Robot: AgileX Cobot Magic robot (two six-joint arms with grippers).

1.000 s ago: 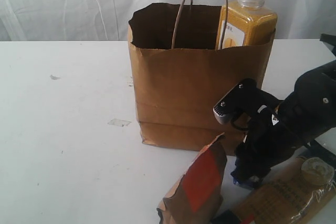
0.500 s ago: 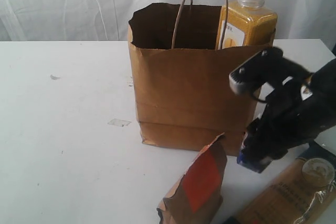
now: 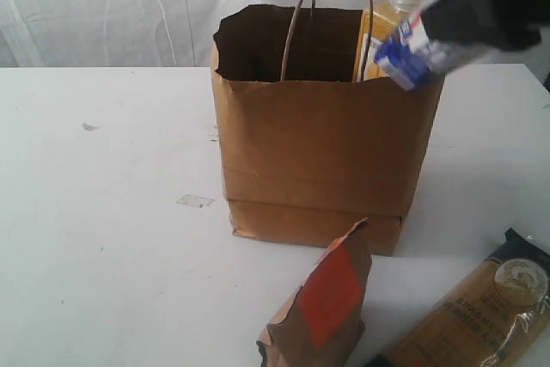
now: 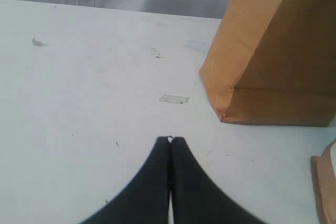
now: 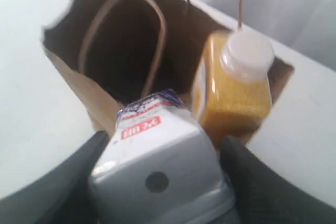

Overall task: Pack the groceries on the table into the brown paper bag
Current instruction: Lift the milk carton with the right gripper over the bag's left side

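Right gripper (image 5: 160, 184): I see its two dark fingers (image 5: 73, 182) clamped on either side of the small white-blue carton (image 5: 157, 166), so that tool is closed on the carton, jaws at a middling width. In the exterior view the carton (image 3: 411, 53) is tilted in the air, its blue-and-white end at the right upper rim of the brown paper bag (image 3: 318, 152), well off the table (image 3: 103, 212). The arm above it is motion-blurred.

From the right wrist view, the carton hangs over the open mouth of the bag, just beside the yellow white-capped bottle (image 5: 233, 98). The bottle stands upright inside the bag at its right rear corner, with cap and shoulders above the ragged rim. One twisted paper handle (image 3: 331, 15) loops up at the near rim.

Left gripper (image 4: 170, 140): fingertips pressed together, nothing between them. It hangs well above bare tabletop, left of the bag's lower corner, near a small pale rectangular mark (image 4: 174, 98).

On the table in front of the bag: brown pouch (image 3: 322, 302) with orange-red label, standing and leaning. Spaghetti packet (image 3: 477, 315) lies flat to the right of it.
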